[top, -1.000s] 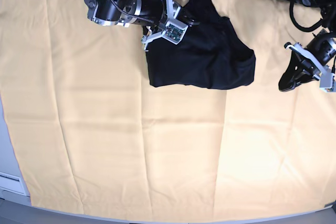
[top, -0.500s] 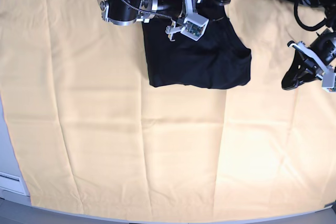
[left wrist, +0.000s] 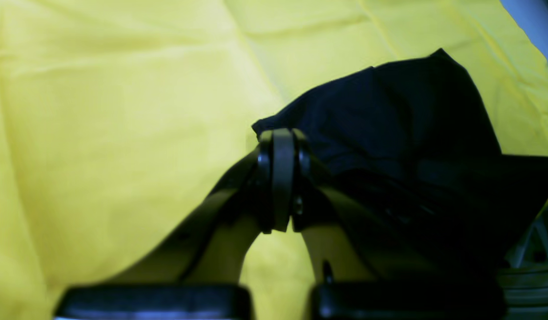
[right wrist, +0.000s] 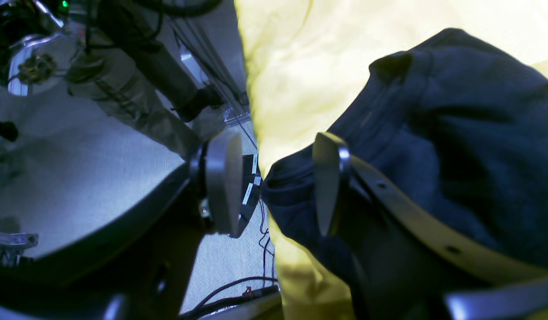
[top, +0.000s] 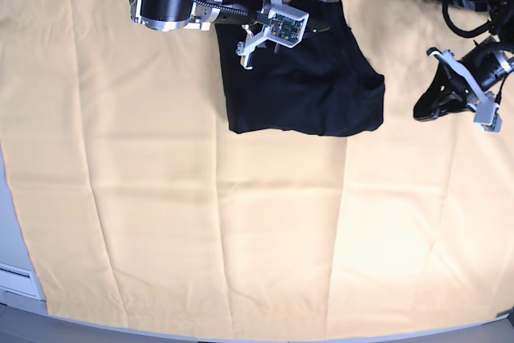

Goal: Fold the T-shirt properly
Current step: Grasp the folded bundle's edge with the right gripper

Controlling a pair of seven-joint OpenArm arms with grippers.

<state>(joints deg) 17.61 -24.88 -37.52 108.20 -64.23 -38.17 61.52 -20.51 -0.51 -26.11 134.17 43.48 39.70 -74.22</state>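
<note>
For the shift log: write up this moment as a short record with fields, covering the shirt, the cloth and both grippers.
T-shirt: black, bunched in a partly folded heap near the far edge of the cloth
yellow cloth: spread flat under the shirt, creased
right gripper: open, jaws apart at the shirt's far edge, nothing between them
left gripper: shut, empty, over bare cloth beside the shirt, not touching it
fold status: not finished; the outline is uneven

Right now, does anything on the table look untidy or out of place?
Yes. The T-shirt is not a neat rectangle: its right edge bulges and narrows toward the far side, and rumpled folds show on top. It lies near the far edge of the yellow cloth, not in the middle. Nothing looks damaged.
</note>
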